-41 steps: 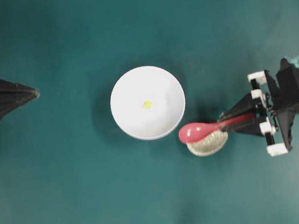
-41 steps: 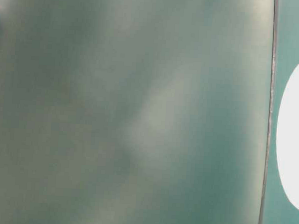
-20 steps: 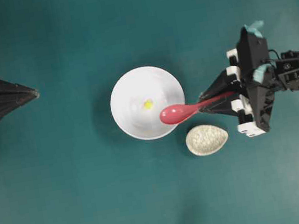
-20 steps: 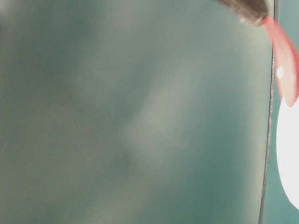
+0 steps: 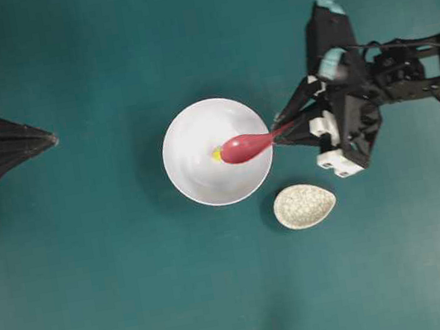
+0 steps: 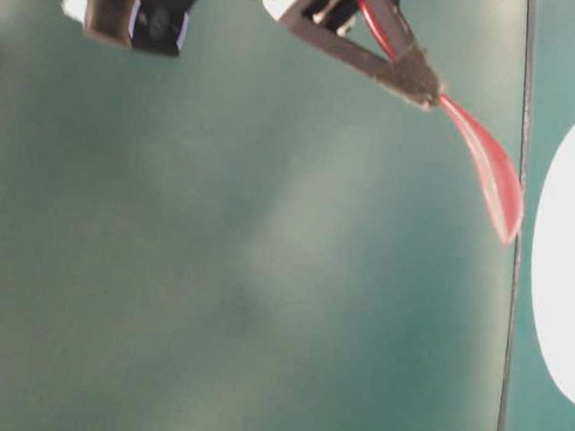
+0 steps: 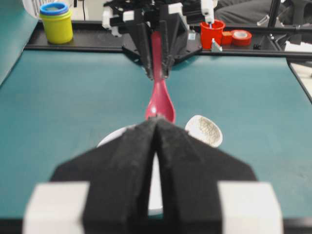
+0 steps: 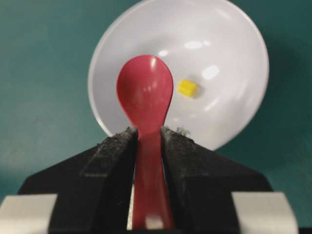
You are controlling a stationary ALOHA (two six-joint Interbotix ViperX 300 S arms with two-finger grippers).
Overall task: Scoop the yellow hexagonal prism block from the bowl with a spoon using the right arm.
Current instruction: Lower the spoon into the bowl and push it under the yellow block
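**Spoon held over the white bowl on a teal table**

A dark teal mat (image 5: 124,297) covers the whole work surface, matte and bare apart from a few dishes. In the overhead view the white bowl (image 5: 197,181) sits near the centre of the frame, with the yellow block (image 5: 216,155) lying on its floor, just left of the spoon's scoop. A small speckled egg-shaped dish (image 5: 304,205) rests on the mat at the lower right of the bowl, close to it but apart.

The right gripper (image 5: 280,129) reaches in from the right side of the frame and pinches the handle of the red spoon (image 5: 241,147) between its black pads; the scoop hangs over the bowl's right half. In the right wrist view the scoop sits left of the block, hollow side up.

The left gripper (image 5: 50,140) rests at the left edge, well apart from the bowl, its fingers pressed together with nothing between them.

Beyond the table's far edge, the left wrist view shows a yellow cup with a blue rim (image 7: 56,22) at upper left, and a red cup (image 7: 212,31) and tape rolls (image 7: 240,36) at upper right.
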